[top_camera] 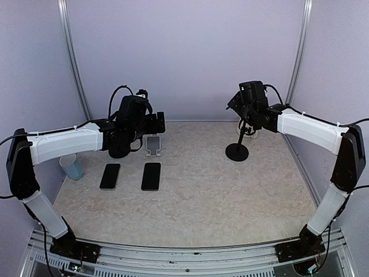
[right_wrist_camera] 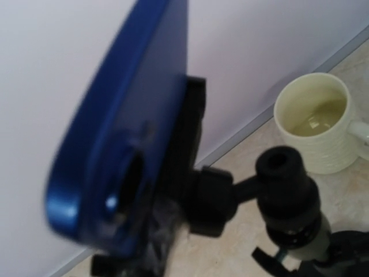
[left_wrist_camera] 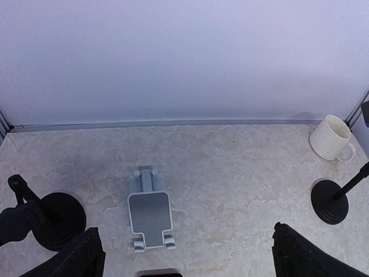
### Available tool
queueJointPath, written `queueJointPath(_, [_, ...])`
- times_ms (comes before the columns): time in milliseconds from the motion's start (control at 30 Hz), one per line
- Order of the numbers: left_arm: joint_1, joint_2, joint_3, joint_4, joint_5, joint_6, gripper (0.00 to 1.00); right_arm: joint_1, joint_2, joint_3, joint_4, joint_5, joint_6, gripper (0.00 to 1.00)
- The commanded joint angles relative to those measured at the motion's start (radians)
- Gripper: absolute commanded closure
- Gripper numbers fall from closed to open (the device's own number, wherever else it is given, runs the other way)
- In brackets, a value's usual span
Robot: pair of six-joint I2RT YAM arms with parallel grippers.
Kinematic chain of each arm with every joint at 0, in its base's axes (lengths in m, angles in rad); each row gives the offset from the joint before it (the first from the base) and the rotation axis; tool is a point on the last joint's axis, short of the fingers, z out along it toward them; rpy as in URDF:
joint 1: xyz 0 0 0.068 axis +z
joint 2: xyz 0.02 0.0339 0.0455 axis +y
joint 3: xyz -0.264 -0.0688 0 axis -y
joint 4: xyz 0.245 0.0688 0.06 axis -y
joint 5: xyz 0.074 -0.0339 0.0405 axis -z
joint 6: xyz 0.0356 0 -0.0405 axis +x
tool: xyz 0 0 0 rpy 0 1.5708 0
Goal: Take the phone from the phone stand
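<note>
A blue phone [right_wrist_camera: 130,121] fills the left of the right wrist view. It stands upright, clamped in the black holder [right_wrist_camera: 193,138] of a black phone stand [right_wrist_camera: 286,193] with a round base [top_camera: 237,152]. My right gripper [top_camera: 244,103] is at the top of that stand, right at the phone. It is open, but whether it is closing is unclear. My left gripper [left_wrist_camera: 190,262] is open and empty, above a small grey desk stand [left_wrist_camera: 150,216], which is empty and also shows in the top view [top_camera: 153,144].
Two dark phones [top_camera: 110,176] [top_camera: 151,176] lie flat in front of the grey stand. A second black round base [left_wrist_camera: 57,220] sits under my left arm. A cream mug [left_wrist_camera: 330,137] stands at the back wall by the right stand. A pale blue cup [top_camera: 72,166] stands at the left edge.
</note>
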Motion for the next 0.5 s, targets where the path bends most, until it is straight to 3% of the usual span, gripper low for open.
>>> queueJointPath(0, [0.005, -0.037, -0.021, 0.021, -0.016, 0.001, 0.01, 0.008, 0.029, 0.045, 0.003, 0.064, 0.013, 0.23])
queueJointPath(233, [0.017, -0.056, -0.036, 0.019, -0.022, 0.000, 0.01, 0.008, 0.088, 0.117, -0.040, 0.089, 0.043, 0.30])
queueJointPath(467, [0.030, -0.062, -0.041, 0.019, -0.016, -0.002, 0.01, 0.007, 0.114, 0.147, -0.085, 0.111, 0.076, 0.45])
